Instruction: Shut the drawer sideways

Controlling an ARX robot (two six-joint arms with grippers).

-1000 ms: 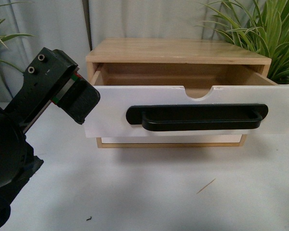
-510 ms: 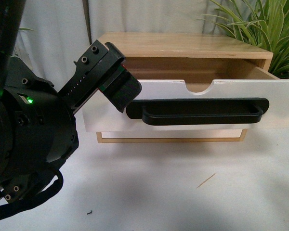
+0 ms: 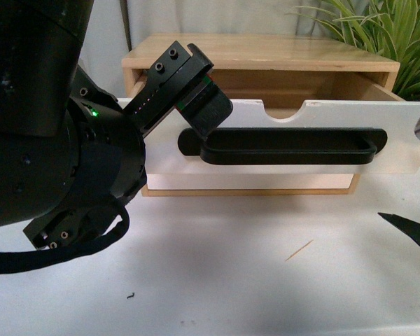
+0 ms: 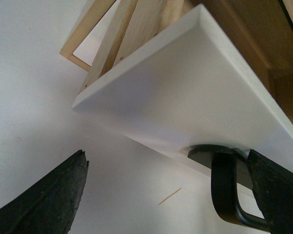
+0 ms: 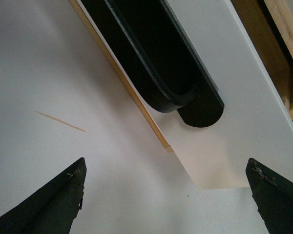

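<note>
Far centre, the drawer (image 3: 336,115) juts from its cabinet (image 3: 266,52); left gripper (image 4: 166,195) gapes wide at its left end, right gripper (image 5: 168,200) wide too. Stiff, probably light: push flat on its face.

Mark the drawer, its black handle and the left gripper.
drawer (image 3: 357,115): front view, white front panel right of the notch.
black handle (image 3: 287,155): front view, middle of the bar.
left gripper (image 4: 166,155): left wrist view, open gap midway between its fingertips.
</note>
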